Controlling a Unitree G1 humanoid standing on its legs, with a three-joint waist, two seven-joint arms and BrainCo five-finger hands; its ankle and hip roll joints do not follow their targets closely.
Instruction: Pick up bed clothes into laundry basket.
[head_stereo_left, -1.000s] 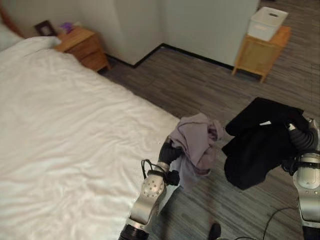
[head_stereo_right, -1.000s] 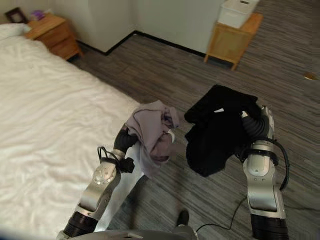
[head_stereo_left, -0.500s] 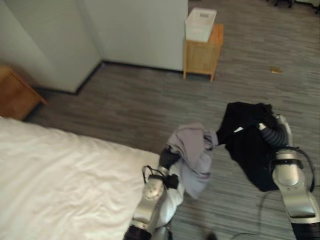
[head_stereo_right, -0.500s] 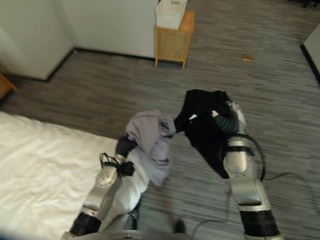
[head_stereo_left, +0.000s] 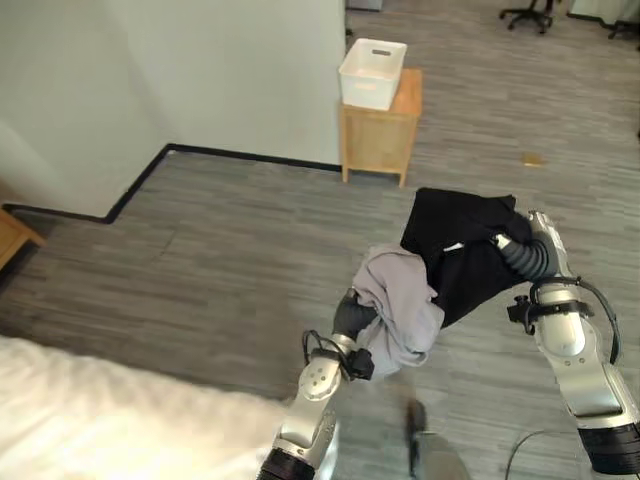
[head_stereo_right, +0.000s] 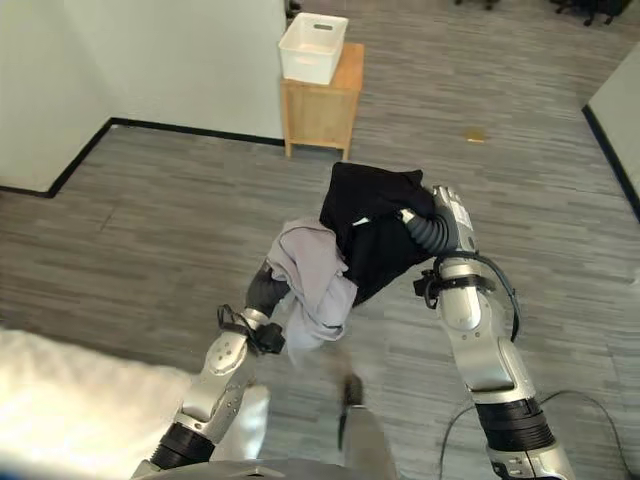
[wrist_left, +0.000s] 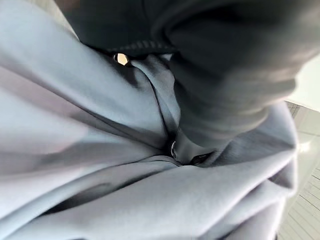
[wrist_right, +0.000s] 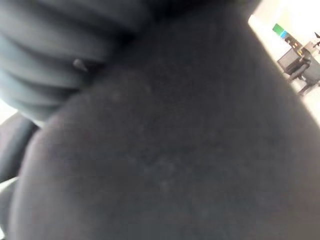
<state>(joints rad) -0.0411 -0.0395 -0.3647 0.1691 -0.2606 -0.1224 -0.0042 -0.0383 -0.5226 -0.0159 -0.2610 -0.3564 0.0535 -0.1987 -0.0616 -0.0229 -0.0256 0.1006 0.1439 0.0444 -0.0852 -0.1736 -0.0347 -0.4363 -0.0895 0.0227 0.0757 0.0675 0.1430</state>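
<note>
Both hands are loaded and raised over the wooden floor (head_stereo_left: 220, 250). The left hand (head_stereo_left: 352, 312) carries a grey garment (head_stereo_left: 400, 305), which hangs bunched over it; its fingers are mostly buried in the cloth, closed around the bundle. The right hand (head_stereo_right: 432, 232) carries a black garment (head_stereo_right: 372, 228), which drapes over it and mostly hides the fingers likewise; they are closed too. The two garments touch where they hang, the grey one partly overlapping the black. A corner of the bed (head_stereo_left: 90, 425) shows at lower left, covered in a white sheet. The white basket (head_stereo_left: 372, 72) sits on a small wooden stand (head_stereo_left: 380, 135) against the wall (head_stereo_left: 200, 70), well apart from both hands and ahead of them. Judgement: the step in hand is the carry to the basket, with both pieces lifted and neither delivered. To do it well, the arms should hold height so that the hanging cloth clears the floor and the stand's edge, and each hand should be brought over the basket opening before letting go, one at a time, since the basket looks small for two bundles at once. The route across the floor appears open; a small brown object (head_stereo_left: 532, 158) lies on the boards to the right of the stand, off the direct line. An office chair (head_stereo_left: 528, 12) stands far behind.
</note>
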